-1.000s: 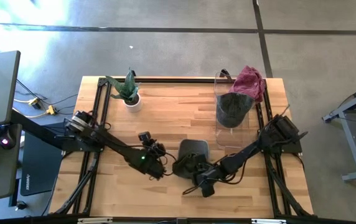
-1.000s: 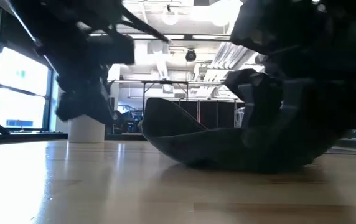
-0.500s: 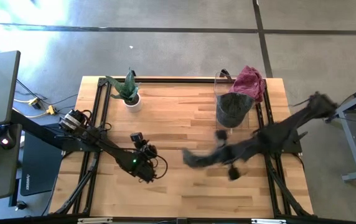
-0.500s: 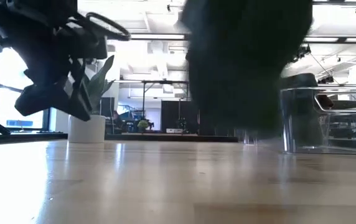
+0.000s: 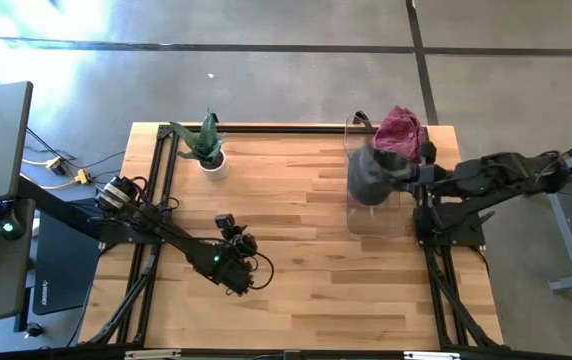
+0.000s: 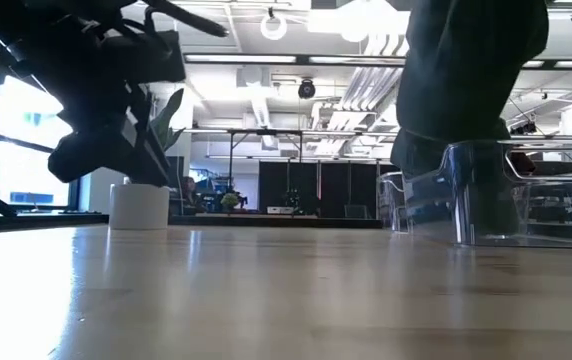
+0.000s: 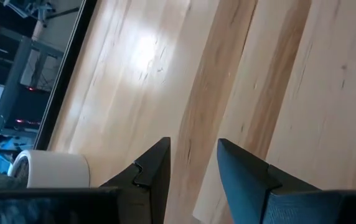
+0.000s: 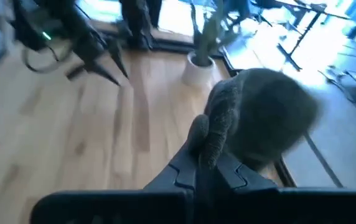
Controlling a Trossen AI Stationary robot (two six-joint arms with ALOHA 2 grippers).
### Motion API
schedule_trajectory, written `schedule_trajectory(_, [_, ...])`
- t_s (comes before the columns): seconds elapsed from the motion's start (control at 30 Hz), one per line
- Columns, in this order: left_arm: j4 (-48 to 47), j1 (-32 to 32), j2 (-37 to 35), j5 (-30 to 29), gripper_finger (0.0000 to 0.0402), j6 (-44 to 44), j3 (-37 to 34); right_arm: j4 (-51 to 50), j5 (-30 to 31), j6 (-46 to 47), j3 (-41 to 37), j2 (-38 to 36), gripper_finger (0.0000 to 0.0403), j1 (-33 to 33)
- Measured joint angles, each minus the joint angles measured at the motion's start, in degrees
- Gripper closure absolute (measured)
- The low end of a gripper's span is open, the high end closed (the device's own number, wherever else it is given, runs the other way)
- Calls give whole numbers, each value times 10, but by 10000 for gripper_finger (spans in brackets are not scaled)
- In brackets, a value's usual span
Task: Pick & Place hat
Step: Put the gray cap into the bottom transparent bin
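Note:
A grey knitted hat (image 8: 265,118) hangs at my right gripper (image 8: 206,165), which is shut on it. In the high view the hat (image 5: 368,170) is over the clear bin (image 5: 374,215) at the table's far right, and the right gripper (image 5: 400,172) reaches in from the table's right edge. In the low view the hat (image 6: 466,70) shows dark above the bin (image 6: 536,195). A maroon hat (image 5: 402,128) lies on the bin's far right corner. My left gripper (image 5: 244,280) waits open at the near left, above the bare wood (image 7: 193,165). My right gripper pinches a bunched fold at the hat's edge (image 8: 214,134) between its two fingers. The fingers come about level from the table's right side. The hat is lifted clear of the table, and its rounded crown (image 8: 277,109) bulges out beyond the fingertips.
A potted plant (image 5: 206,148) in a white pot (image 6: 138,205) stands at the far left. Black rails (image 5: 156,190) run along both sides of the wooden table top. Bare wood (image 5: 306,260) lies between the two arms.
My right gripper has lifted the grey hat off the near middle of the table and swung it fast up and toward the far right, until it hangs over the clear bin. My left gripper has drawn back a little toward the table's left edge.

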Motion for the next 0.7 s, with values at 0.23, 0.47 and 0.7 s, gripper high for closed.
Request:
schedule_trajectory(0.23, [22,0,0,5,275,11,0,-60,-72,-5,0,27,392,-59])
schedule_trajectory(0.47, [25,0,0,7,275,11,0,-81,-125,3,0,74,395,-71])
schedule_trajectory(0.7, [25,0,0,12,275,14,0,-52,-81,-39,19,73,397,-71])
